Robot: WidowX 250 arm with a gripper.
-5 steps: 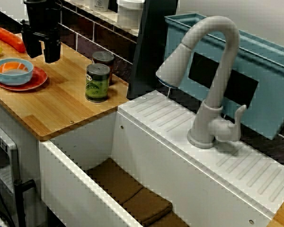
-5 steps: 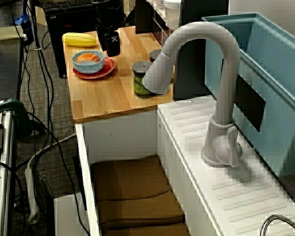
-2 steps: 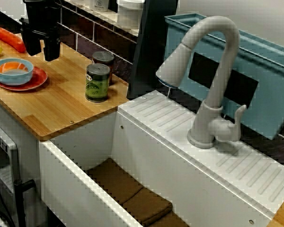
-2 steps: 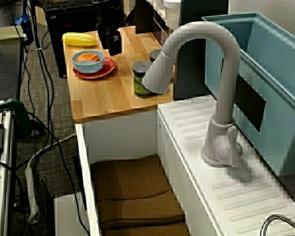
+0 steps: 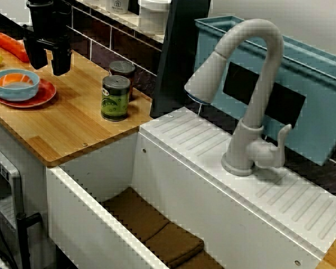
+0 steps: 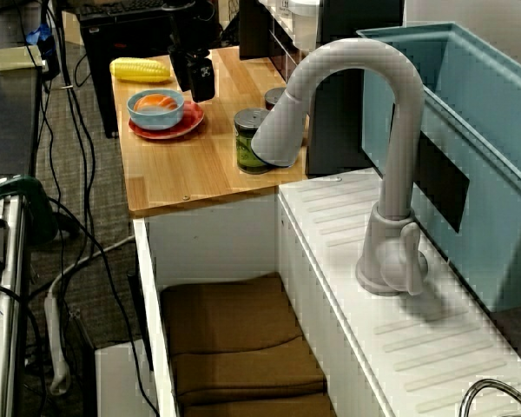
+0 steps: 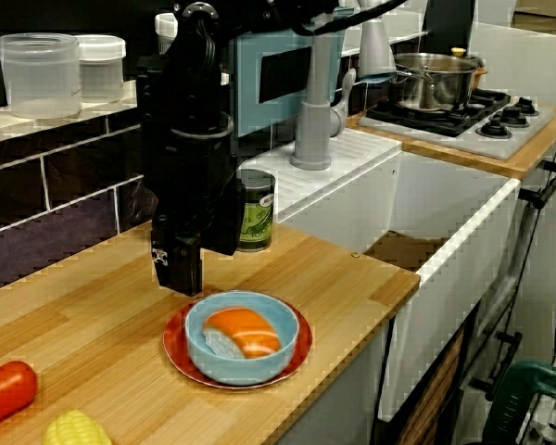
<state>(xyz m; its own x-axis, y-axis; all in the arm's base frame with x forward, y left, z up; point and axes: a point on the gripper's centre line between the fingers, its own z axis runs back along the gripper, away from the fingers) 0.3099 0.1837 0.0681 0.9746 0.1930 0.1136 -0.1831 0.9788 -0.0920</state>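
Note:
My black gripper [image 5: 49, 60] [image 6: 195, 76] [image 7: 202, 250] hangs open just above the wooden counter [image 5: 73, 123], with nothing between its fingers. Nearest to it is a blue bowl [image 5: 15, 84] [image 6: 155, 109] [image 7: 242, 338] holding an orange-and-white sushi piece, set on a red plate [image 5: 42, 96] [image 7: 176, 348]. In the view from the counter's end, the gripper sits just behind the bowl, close to its rim and apart from it. A green-labelled can [image 5: 115, 98] [image 6: 247, 139] [image 7: 255, 209] stands upright a short way toward the sink.
A second can [image 5: 122, 70] stands behind the green one. A carrot [image 5: 11, 46] [image 7: 5, 394] and corn [image 6: 141, 69] [image 7: 79, 431] lie at the counter's far end. The grey faucet [image 5: 252, 84], the sink [image 5: 89, 213] with brown cloths and a blue rack [image 5: 302, 84] are alongside.
The gripper has only wavered slightly in place above the counter by the bowl. It stays open, and no object has moved.

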